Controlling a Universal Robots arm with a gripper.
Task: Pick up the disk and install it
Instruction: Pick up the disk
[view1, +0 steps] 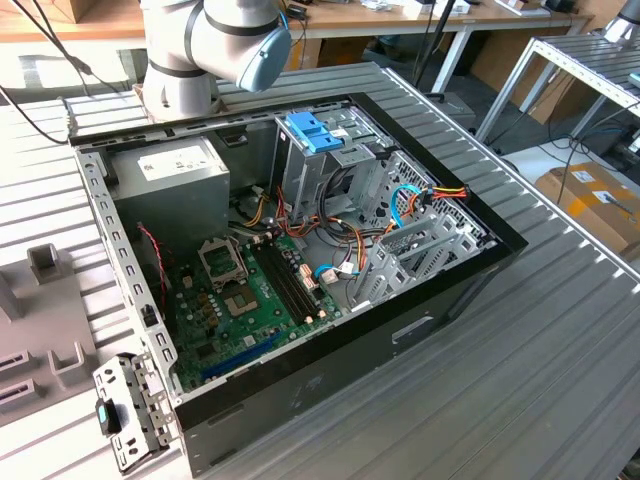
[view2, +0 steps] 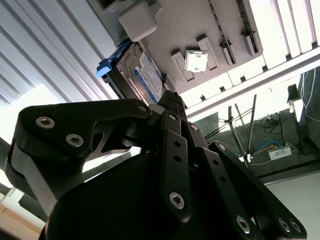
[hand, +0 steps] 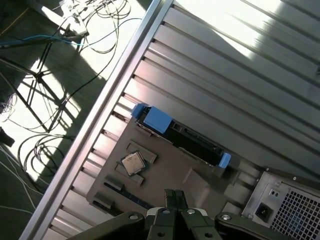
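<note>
The disk (hand: 186, 140) stands on its edge in a slot of a grey fixture plate (hand: 195, 177), a dark body with bright blue rails at both ends. In the second wrist view the disk (view2: 146, 76) shows its labelled face and one blue rail. My gripper (hand: 175, 198) hovers over the plate a short way from the disk and does not touch it. Its two fingers are pressed together, shut, with nothing between them. In the second wrist view the gripper (view2: 172, 100) points at the disk's edge.
A square processor chip (hand: 133, 163) lies in the plate near the disk. The open computer case (view1: 455, 285) lies on the ribbed metal table (view1: 560, 360), with a pale blue tray (view1: 314, 131) atop its drive cage and a grey power supply (view1: 175, 180). Cables lie on the floor beyond the table edge.
</note>
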